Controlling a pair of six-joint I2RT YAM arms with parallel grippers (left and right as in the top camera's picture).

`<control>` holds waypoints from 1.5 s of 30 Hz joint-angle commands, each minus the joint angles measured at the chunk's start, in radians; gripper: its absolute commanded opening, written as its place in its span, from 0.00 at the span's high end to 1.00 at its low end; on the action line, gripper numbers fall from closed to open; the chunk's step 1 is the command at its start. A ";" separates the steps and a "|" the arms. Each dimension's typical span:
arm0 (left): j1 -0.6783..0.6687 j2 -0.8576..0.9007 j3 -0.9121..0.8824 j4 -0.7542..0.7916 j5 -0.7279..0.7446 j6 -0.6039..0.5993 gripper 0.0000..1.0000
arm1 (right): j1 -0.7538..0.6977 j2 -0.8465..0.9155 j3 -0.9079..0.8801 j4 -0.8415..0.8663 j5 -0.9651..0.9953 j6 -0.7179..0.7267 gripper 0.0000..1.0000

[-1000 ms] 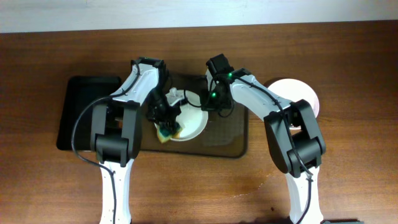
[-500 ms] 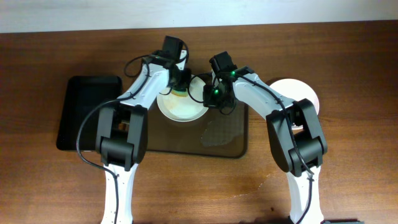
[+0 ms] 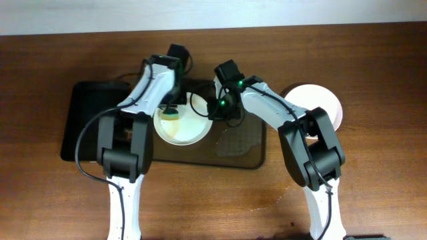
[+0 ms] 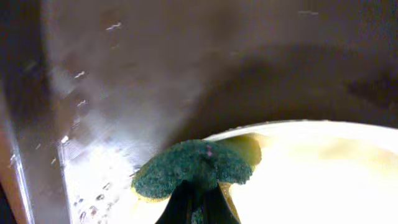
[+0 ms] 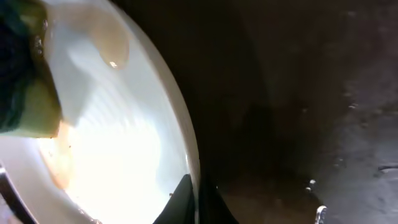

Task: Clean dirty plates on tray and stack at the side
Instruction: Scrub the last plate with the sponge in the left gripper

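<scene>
A white plate (image 3: 183, 125) lies on the brown tray (image 3: 243, 153), over its left part. My left gripper (image 3: 172, 110) is shut on a green and yellow sponge (image 4: 194, 168) and presses it on the plate's upper left part (image 4: 311, 180). My right gripper (image 3: 215, 110) is shut on the plate's right rim (image 5: 189, 155); the plate (image 5: 112, 143) fills the left of the right wrist view, with the sponge (image 5: 25, 93) at its edge. Another white plate (image 3: 319, 103) lies on the table right of the tray, partly under my right arm.
A smaller glossy black tray (image 3: 90, 120) lies left of the brown tray. Wet patches and drops show on the brown tray (image 4: 93, 124) beside the plate. The table's back edge meets a white wall.
The plate has shifted left and toward the front on the tray. My left gripper with the sponge moved from the plate's back edge to its upper left. The right gripper followed left.
</scene>
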 commanded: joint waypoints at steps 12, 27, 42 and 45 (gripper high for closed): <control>0.102 0.105 -0.066 -0.457 0.418 0.428 0.99 | -0.025 0.034 -0.022 -0.039 0.066 -0.015 0.95; 0.046 0.105 -0.066 -0.182 0.668 0.240 0.99 | -0.025 0.034 -0.022 -0.040 0.066 -0.016 0.95; 0.046 0.105 -0.066 0.133 -0.448 -0.230 0.99 | -0.025 0.034 -0.022 -0.041 0.081 -0.016 0.95; 0.046 0.105 -0.066 0.179 -0.505 -0.231 0.99 | -0.025 0.034 -0.022 -0.039 0.081 -0.016 0.95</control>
